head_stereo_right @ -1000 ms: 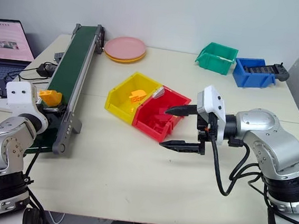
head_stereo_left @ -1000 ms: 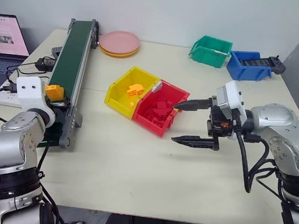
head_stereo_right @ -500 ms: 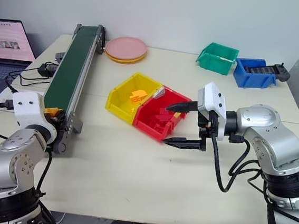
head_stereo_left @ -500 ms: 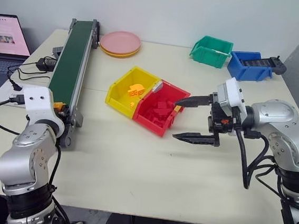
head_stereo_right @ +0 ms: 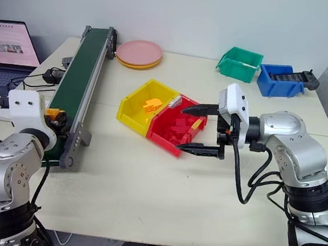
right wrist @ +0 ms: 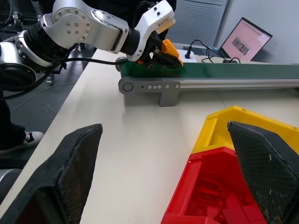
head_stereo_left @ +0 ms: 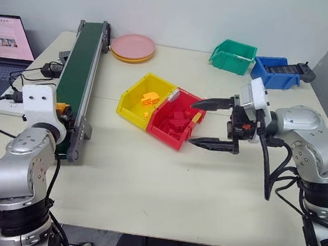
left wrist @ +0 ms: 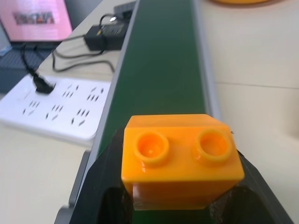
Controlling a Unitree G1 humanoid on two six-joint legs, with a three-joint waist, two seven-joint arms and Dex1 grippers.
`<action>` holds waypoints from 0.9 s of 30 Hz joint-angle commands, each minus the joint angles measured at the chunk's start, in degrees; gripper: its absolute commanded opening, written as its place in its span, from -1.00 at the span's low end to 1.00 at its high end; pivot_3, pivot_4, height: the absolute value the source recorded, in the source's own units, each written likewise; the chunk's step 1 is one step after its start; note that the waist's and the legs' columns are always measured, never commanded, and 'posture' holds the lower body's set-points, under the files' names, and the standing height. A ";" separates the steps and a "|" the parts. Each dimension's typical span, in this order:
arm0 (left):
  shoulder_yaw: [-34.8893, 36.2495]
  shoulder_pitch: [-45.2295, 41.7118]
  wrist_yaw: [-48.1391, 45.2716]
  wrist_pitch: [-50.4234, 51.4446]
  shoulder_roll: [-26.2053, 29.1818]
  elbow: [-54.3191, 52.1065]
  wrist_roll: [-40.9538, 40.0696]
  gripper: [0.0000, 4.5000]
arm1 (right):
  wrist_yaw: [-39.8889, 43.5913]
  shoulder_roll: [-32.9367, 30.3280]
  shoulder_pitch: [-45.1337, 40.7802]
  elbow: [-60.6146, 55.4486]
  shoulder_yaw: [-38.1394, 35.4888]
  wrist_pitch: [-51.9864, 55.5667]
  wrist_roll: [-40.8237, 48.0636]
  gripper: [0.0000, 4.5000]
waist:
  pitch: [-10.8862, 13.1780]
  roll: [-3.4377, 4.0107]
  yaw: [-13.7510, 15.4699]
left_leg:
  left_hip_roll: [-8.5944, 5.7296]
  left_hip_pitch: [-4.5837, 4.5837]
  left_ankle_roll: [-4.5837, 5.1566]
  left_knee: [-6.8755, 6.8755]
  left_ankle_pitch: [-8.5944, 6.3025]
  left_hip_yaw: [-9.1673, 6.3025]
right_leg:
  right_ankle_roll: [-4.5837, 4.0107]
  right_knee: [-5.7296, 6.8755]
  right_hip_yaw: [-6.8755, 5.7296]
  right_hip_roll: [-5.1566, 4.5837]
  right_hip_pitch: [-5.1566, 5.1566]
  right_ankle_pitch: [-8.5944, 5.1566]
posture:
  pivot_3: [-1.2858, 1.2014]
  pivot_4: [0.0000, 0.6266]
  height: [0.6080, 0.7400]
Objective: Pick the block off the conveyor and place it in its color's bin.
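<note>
We see a broad cream surface [head_stereo_left: 146, 185] set against a pale wall, with a grey panel at the far right edge. Along its left side runs the conveyor [head_stereo_left: 83, 57], its dark-green belt between grey rails, and beyond that an open laptop [head_stereo_left: 6, 44], a white power strip [left wrist: 56, 107] and black cables. At the back lie a pink plate stacked on an orange one, a green bin [head_stereo_left: 233, 55] and a blue bin [head_stereo_left: 276, 73]. Near the middle sits the yellow bin [head_stereo_left: 140, 97], joined to a red bin [head_stereo_left: 176, 121]; the yellow one holds orange pieces, the red one red bricks. Our left end effector [left wrist: 180, 205] is clamped on the block [left wrist: 180, 161], which we hold studs-up just above the near end of the belt, the black fingers pressing its two sides. Our right end effector [head_stereo_left: 210, 123] hangs just beside the red bin's right edge, pointing toward it, its two fingers spread wide and holding nothing.
</note>
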 commanded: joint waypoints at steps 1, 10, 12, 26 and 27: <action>-8.18 -8.05 -8.62 -3.52 5.57 0.77 -1.64 -0.32 | -2.69 -1.96 0.49 -3.89 -5.18 0.85 1.93 1.00 | 0.05 -0.07 0.29 | 0.00 -0.01 0.00 0.00 0.00 0.00 | 0.00 0.01 -0.02 0.00 0.00 0.00 | 0.03 -0.52 1.00; -24.64 -21.96 -21.38 -14.27 3.53 17.98 -0.38 -0.32 | -9.39 -5.68 5.42 -10.13 -11.22 5.51 4.43 1.00 | 0.06 -0.02 0.18 | -0.04 -0.10 -0.03 0.00 0.02 0.03 | 0.00 -0.05 0.00 -0.01 -0.04 0.00 | 0.03 -0.52 1.00; -27.23 -24.23 -22.85 -18.46 2.54 23.79 1.46 -0.32 | -10.92 -6.03 6.84 -12.36 -12.07 6.78 5.48 1.00 | 0.06 -0.02 0.14 | -0.04 -0.11 -0.03 0.01 0.02 0.04 | 0.00 -0.04 0.01 -0.01 -0.03 0.00 | 0.03 -0.52 1.00; -27.81 -33.16 -23.92 -33.69 -2.86 47.00 6.75 0.12 | -17.54 -8.25 11.88 -19.32 -15.60 11.03 10.16 1.00 | 0.07 -0.01 -0.02 | -0.03 -0.31 0.02 0.27 0.00 0.07 | 0.01 0.00 0.06 0.03 -0.12 0.00 | 0.03 -0.52 1.00; -27.67 -33.25 -23.98 -34.00 -2.97 47.40 6.83 0.22 | -17.83 -8.32 11.85 -19.31 -15.64 11.08 10.21 1.00 | 0.07 -0.01 -0.03 | -0.03 -0.32 0.02 0.29 0.00 0.08 | 0.02 0.00 0.07 0.03 -0.12 0.01 | 0.03 -0.52 1.00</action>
